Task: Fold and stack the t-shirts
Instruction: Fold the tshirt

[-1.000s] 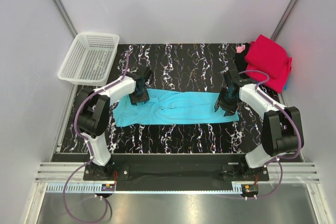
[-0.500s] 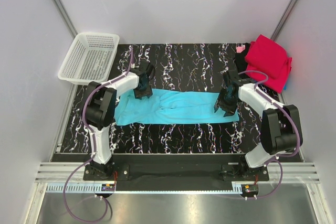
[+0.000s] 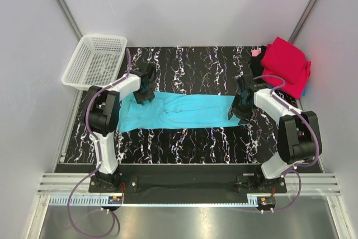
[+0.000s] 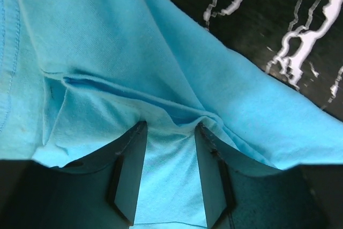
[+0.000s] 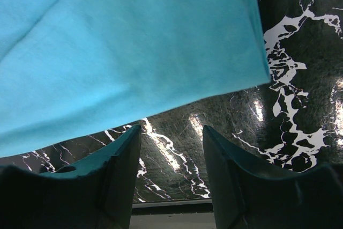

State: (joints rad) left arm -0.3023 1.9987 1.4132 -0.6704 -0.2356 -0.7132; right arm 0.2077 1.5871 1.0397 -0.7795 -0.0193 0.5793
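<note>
A turquoise t-shirt (image 3: 184, 113) lies folded into a long strip across the middle of the table. My left gripper (image 3: 144, 92) sits on its upper left corner. In the left wrist view its jaws (image 4: 170, 127) stand apart, with turquoise cloth (image 4: 107, 41) lying between them and bunched in folds at the fingertips. My right gripper (image 3: 239, 109) is at the strip's right end, open. In the right wrist view only bare table shows between its fingers (image 5: 171, 130), and the shirt's edge (image 5: 134, 41) lies just beyond the tips. A crimson red t-shirt (image 3: 286, 62) is heaped at the back right.
A white mesh basket (image 3: 103, 38) stands tilted at the back left corner. A bit of pink cloth (image 3: 256, 52) shows beside the red heap. The black marbled table top (image 3: 190, 65) is bounded by grey walls on three sides.
My left gripper has moved back and to the left, and the turquoise shirt has slid left with it. The shirt's right end has slid left under the right gripper, which has barely moved.
</note>
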